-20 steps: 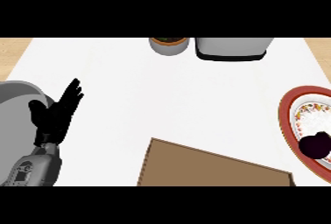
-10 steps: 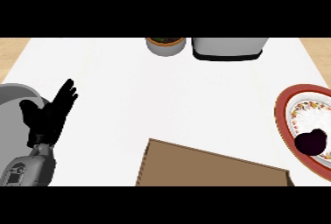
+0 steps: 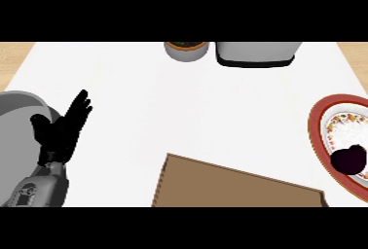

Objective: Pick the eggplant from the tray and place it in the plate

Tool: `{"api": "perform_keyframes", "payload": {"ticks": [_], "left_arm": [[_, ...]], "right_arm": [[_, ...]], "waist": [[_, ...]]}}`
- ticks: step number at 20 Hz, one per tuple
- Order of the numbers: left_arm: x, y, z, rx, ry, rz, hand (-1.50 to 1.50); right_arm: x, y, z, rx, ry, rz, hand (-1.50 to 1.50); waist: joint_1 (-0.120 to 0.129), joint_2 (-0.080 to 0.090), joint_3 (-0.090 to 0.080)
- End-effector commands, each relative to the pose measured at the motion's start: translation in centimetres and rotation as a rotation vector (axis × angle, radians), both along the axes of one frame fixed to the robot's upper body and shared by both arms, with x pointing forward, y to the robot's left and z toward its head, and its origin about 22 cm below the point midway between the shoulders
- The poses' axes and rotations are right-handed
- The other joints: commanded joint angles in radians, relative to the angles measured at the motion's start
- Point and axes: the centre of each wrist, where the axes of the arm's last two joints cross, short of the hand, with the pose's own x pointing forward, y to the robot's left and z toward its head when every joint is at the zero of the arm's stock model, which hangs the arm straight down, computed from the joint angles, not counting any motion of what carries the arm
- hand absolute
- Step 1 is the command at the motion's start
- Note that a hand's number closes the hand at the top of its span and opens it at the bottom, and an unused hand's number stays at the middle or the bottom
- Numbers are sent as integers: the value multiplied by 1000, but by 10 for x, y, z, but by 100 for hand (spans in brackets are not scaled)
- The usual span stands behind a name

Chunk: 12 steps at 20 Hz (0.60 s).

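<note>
The dark purple eggplant (image 3: 349, 159) lies in the round red-rimmed plate with a patterned white centre (image 3: 321, 127), at the right edge of the white tabletop (image 3: 201, 112), on the plate's near part. Left of the plate, at the near edge, sits the flat brown rectangular tray (image 3: 223, 187), turned at an angle. The left hand (image 3: 61, 129) rests at the left side of the tabletop, black fingers straight and released, pointing far. Along the far edge stand a grey round pot with a brown rim (image 3: 187, 49) and a grey box-shaped appliance with a black base (image 3: 256, 53). The right hand is out of sight.
</note>
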Motion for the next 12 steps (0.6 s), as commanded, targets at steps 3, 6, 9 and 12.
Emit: {"api": "perform_keyframes", "payload": {"ticks": [3,6,9,12], "left_arm": [[-6,0,1,1,-5,-7,0],[2,-6,-13,-11,0,-13,0],[12,6,18,6,-22,-37,0],[2,-14,0,8,-15,-31,0]], "right_arm": [[-10,-14,5,138,-86,166,-150],[-17,-19,0,153,-89,138,-150],[-19,-22,0,135,-96,112,-150],[-23,-24,-1,111,-79,104,-150]], "waist": [[14,2,1],[7,10,3],[20,8,5],[19,7,4]]}}
